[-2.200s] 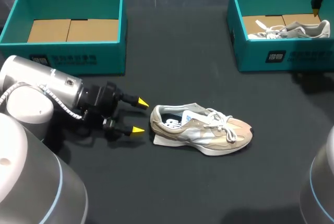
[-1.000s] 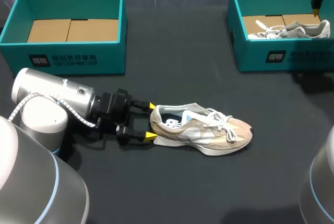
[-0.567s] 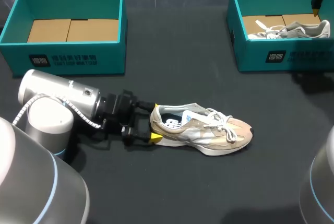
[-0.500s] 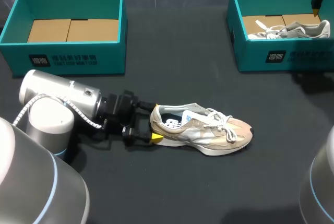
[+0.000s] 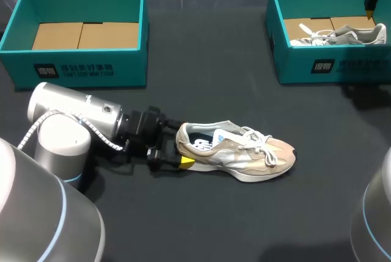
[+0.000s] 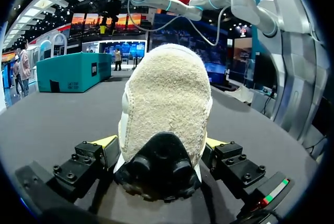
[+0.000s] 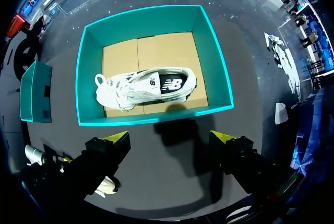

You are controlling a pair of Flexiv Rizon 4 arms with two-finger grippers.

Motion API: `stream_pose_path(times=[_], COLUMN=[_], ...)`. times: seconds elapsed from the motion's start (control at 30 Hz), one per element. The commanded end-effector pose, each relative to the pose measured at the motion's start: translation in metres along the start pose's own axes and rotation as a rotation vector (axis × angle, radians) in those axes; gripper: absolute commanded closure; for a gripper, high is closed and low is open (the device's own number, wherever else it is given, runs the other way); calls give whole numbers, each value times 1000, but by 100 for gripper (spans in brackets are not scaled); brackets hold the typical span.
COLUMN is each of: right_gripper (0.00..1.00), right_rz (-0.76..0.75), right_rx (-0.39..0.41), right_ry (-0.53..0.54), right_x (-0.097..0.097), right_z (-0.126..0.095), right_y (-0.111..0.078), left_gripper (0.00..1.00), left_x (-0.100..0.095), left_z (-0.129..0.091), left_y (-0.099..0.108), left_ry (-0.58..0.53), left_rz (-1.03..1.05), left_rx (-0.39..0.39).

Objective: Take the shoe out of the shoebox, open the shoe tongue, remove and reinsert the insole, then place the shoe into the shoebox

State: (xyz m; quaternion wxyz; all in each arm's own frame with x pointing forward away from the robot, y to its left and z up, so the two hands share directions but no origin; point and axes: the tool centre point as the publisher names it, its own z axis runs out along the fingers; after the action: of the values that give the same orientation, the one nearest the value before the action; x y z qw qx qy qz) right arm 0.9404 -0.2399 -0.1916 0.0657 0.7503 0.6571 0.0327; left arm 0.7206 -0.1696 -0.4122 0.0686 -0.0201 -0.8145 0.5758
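Beige sneaker (image 5: 235, 152) on its sole on the dark table (image 5: 214, 91), near the middle, slightly toward the near edge. Toe points right, heel left. White laces lie loose over the tongue; the dark lining shows through the open collar. It is outside both boxes.

Left gripper (image 6: 160, 142) sits low at the heel, its arm coming in along the table from the left. Fingers are spread wide, one on each side of the heel, yellow tips just beside its sides. The left wrist view shows the fuzzy heel panel and black heel tab filling the gap between them. No squeeze is visible; jaws read as open around the heel.

Empty teal shoebox (image 5: 79, 69) at far left, with a brown cardboard floor, well apart from the sneaker.

Second teal shoebox (image 7: 83, 78) at far right. A white sneaker (image 7: 146, 85) sits on its sole on the cardboard floor inside.

Right gripper (image 7: 169, 136) hangs above the near wall of that far-right box, looking down into it. Fingers are wide apart with nothing between them.
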Motion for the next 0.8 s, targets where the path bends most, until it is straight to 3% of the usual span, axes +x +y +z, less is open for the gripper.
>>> stream_pose_path(times=[0.03,0.3,0.37,0.43,0.47,0.53,0.8], right_gripper=[0,0,0,0,0,0,0], right_rz=[0,0,0,0,0,0,0], right_rx=[-1,-1,-1,-1,-1,-1,-1], right_ry=[0,0,0,0,0,0,0], right_x=[0,0,0,0,0,0,0], right_z=[0,0,0,0,0,0,0], right_y=[-1,-1,-1,-1,-1,-1,-1], left_gripper=[0,0,23,54,62,100,100], left_x=[-1,0,0,0,0,0,5], left_z=[5,9,9,9,9,9,6], left_y=[3,3,3,3,3,3,3], left_ry=[2,7,7,7,7,6,-4], left_rz=[1,4,4,5,5,6,7], left_rx=[7,13,14,16,17,19,27])
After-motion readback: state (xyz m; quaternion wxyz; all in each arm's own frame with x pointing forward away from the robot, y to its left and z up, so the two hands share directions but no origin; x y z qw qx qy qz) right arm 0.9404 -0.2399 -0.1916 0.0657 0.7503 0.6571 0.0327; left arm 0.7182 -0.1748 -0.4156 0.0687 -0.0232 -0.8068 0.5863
